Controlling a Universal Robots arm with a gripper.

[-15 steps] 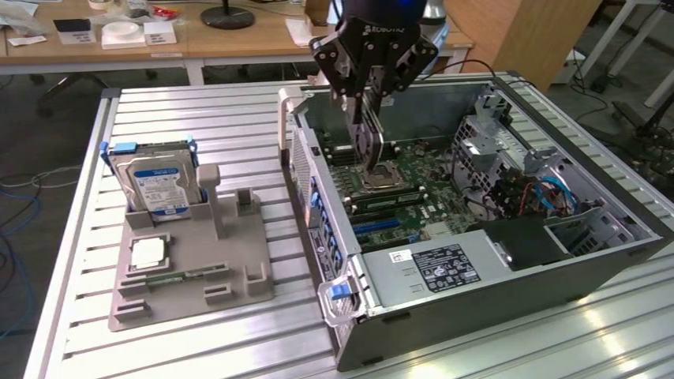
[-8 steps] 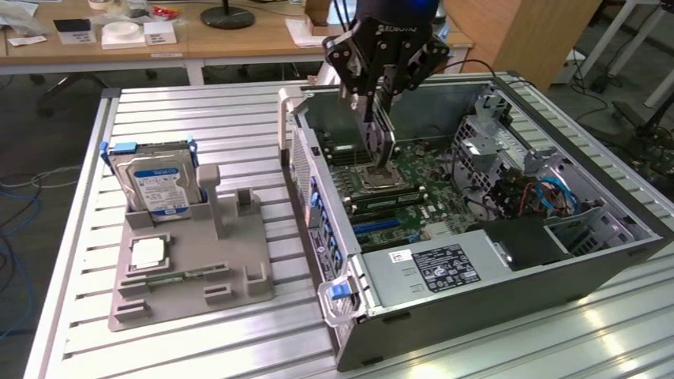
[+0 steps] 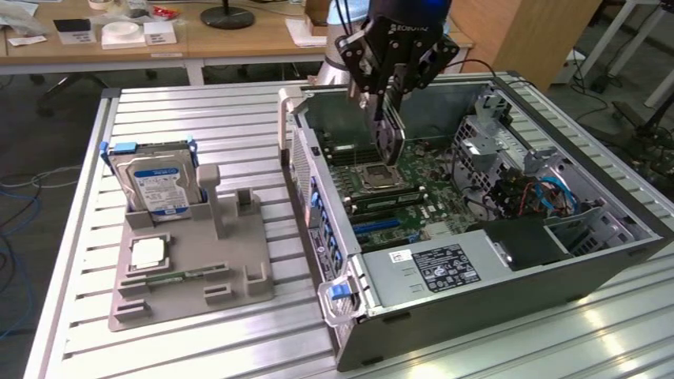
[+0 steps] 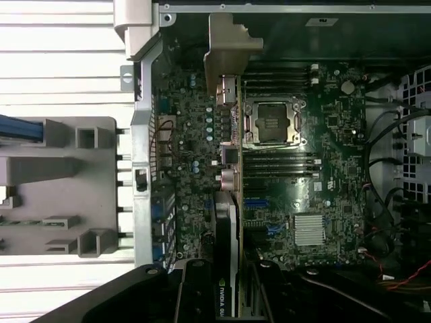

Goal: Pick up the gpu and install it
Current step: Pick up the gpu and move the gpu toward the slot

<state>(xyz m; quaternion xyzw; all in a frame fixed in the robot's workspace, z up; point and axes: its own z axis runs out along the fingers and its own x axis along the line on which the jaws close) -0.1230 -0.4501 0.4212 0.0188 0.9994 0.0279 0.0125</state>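
Note:
The gpu (image 3: 392,136) hangs upright, edge down, over the motherboard (image 3: 421,185) inside the open computer case (image 3: 316,170). My gripper (image 3: 387,96) is shut on its upper edge. In the wrist view the gpu (image 4: 232,222) shows edge-on between my black fingers (image 4: 192,296), with its silver end bracket (image 4: 229,50) near the case's rear wall. The card's lower edge stands above the board, close to the CPU socket (image 3: 377,171). Whether it touches anything there I cannot tell. The blue slots (image 4: 259,202) lie beside the card.
A grey holder tray (image 3: 189,276) lies on the slatted table on the exterior view's left. It carries a silver hard drive (image 3: 158,183), a CPU chip (image 3: 147,253) and a thin memory stick (image 3: 174,278). The power supply (image 3: 432,268) and drive cages (image 3: 506,158) crowd the case.

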